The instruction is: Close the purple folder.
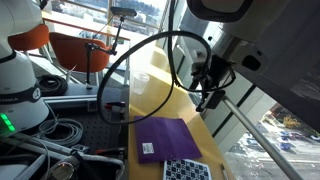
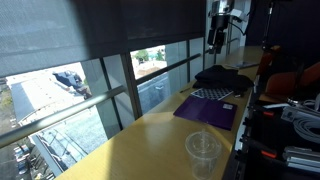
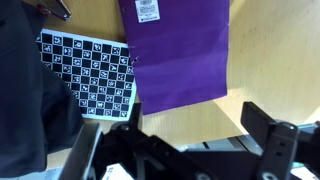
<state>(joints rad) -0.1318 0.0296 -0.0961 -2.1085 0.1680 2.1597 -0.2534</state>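
Note:
The purple folder (image 1: 166, 135) lies flat on the wooden table with its cover down and no white sheets showing. A small white label sits near one corner. It also shows in an exterior view (image 2: 207, 110) and in the wrist view (image 3: 180, 50). My gripper (image 1: 210, 96) hangs well above the table, beyond the folder's far edge, and holds nothing. In the wrist view its two fingers (image 3: 175, 140) stand wide apart over bare wood just off the folder's edge. It also shows high up in an exterior view (image 2: 216, 40).
A black-and-white checkered pad (image 3: 90, 70) lies next to the folder, also in both exterior views (image 1: 187, 170) (image 2: 215, 94). A black cloth-like thing (image 2: 222, 78) lies beyond it. A clear plastic cup (image 2: 203, 150) stands on the table. Windows run along one table edge; cables and equipment line the other side.

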